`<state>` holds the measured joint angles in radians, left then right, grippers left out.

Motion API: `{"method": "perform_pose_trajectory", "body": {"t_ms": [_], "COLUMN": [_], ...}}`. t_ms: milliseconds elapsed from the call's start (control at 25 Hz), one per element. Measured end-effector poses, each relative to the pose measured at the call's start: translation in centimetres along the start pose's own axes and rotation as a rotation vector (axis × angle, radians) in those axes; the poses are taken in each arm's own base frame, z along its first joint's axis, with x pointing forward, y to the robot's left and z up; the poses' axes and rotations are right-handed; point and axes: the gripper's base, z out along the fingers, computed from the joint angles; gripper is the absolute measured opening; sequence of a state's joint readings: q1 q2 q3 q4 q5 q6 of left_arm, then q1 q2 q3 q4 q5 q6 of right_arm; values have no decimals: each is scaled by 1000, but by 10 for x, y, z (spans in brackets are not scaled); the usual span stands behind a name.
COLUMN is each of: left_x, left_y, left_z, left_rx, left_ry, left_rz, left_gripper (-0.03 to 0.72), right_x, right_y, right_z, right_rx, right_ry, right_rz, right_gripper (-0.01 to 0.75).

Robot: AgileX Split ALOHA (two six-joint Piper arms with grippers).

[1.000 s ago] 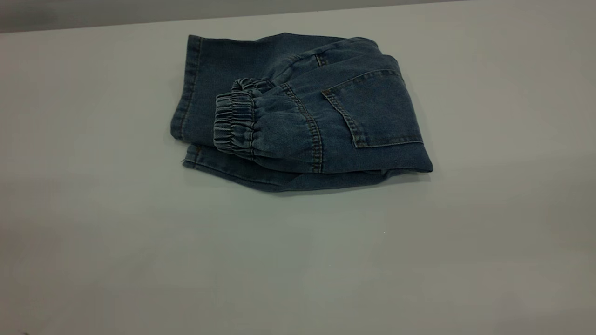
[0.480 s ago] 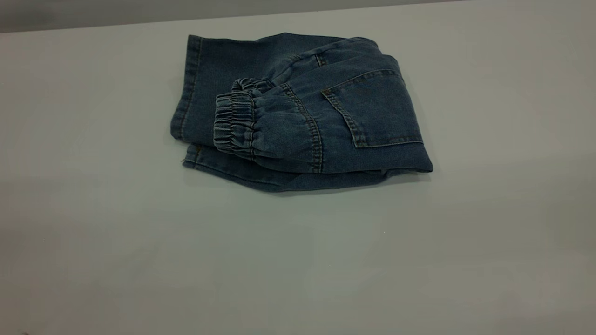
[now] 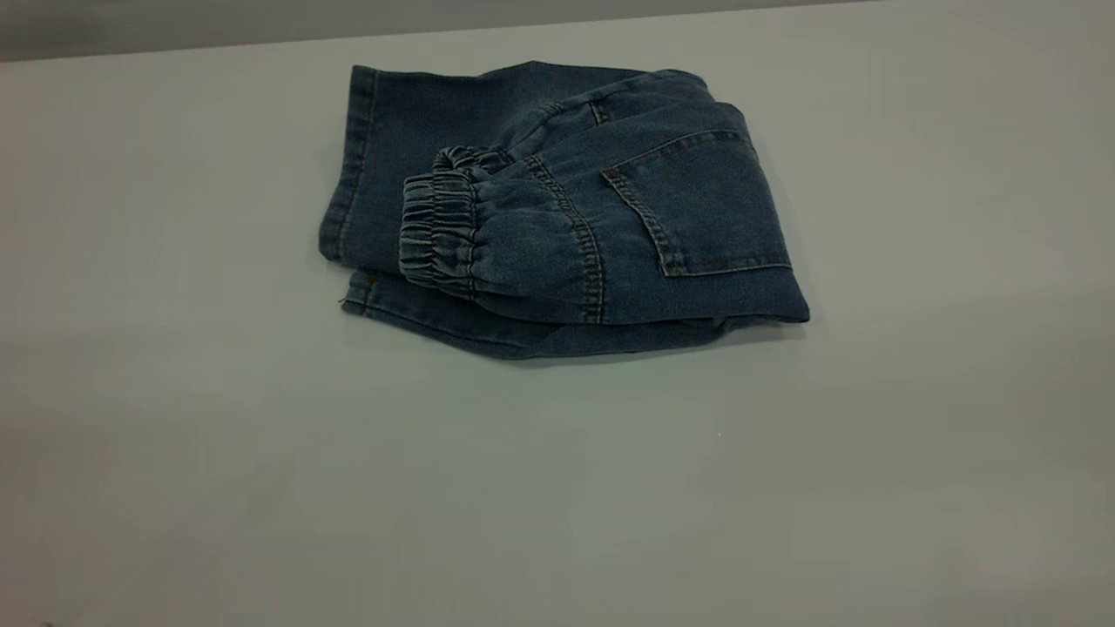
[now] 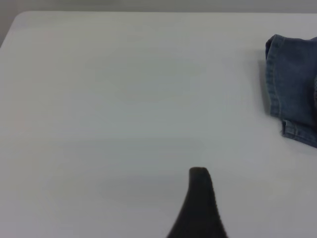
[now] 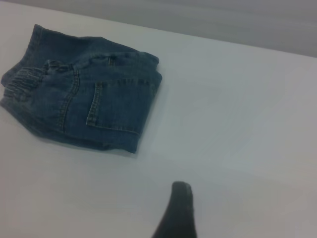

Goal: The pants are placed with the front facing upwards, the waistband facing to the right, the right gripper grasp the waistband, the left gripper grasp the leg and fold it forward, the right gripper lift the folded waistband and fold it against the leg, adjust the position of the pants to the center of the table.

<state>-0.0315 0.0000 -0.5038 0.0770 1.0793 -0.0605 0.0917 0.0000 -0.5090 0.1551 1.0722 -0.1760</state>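
Observation:
The blue denim pants (image 3: 610, 218) lie folded in a compact bundle on the far half of the white table (image 3: 261, 488). The ruched waistband (image 3: 435, 228) is turned over onto the legs and faces left, and a back pocket (image 3: 706, 205) shows on top. In the left wrist view the pants (image 4: 292, 84) show only their hem edge, far from my left gripper (image 4: 245, 208). The right wrist view holds the whole bundle (image 5: 84, 104), well away from my right gripper (image 5: 223, 210). Each gripper shows one black finger (image 4: 199, 203) (image 5: 178, 213) over bare table, open and holding nothing.
The table's far edge (image 3: 557, 24) runs just behind the pants, with a grey wall beyond. A rounded table corner (image 4: 17, 17) appears in the left wrist view. Neither arm shows in the exterior view.

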Motion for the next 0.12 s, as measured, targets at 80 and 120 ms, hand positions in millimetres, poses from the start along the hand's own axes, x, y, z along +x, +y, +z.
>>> {"method": "perform_pose_trajectory", "body": {"t_ms": [80,120], "left_x": [0,0], "left_y": [0,0], "left_z": [0,0], "left_rx": [0,0], "left_ry": [0,0], "left_rz": [0,0], "left_gripper": [510,510], "right_x": [0,0], "right_y": [0,0], "right_z": [0,0], "right_rx": [0,0], "right_ry": [0,0], "right_rz": [0,0], "right_gripper": [573,573]}}
